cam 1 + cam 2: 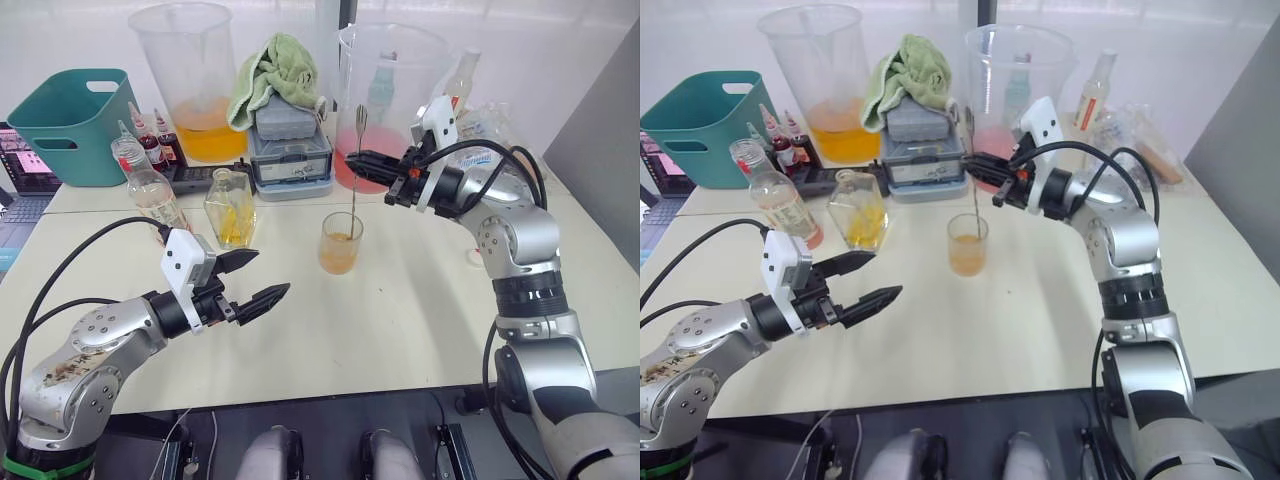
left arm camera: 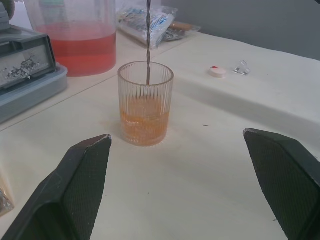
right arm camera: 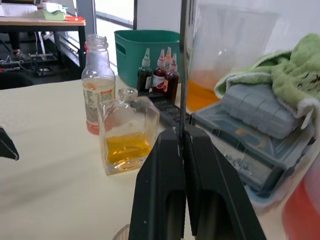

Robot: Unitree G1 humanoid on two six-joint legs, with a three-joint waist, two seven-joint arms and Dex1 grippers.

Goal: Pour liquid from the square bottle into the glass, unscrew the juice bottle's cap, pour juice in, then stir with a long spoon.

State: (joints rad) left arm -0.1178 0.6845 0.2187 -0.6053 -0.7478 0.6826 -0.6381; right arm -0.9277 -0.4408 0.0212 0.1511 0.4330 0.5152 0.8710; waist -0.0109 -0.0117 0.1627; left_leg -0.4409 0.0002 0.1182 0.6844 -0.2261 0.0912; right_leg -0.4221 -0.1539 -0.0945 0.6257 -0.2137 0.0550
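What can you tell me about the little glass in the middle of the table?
The glass is a short, clear tumbler with ribbed sides. It stands upright on the pale table, holding orange liquid in roughly its lower half. A long thin metal spoon dips straight down into it, pinched by the right gripper above. The square bottle stands apart from it, on the robot's left. The open left gripper hovers nearer the robot, not touching it.

Silver jointed arms, black cables, black pincers.

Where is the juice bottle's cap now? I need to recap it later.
The small white cap lies on the table on the robot's right, beyond the glass, beside a small clear item.
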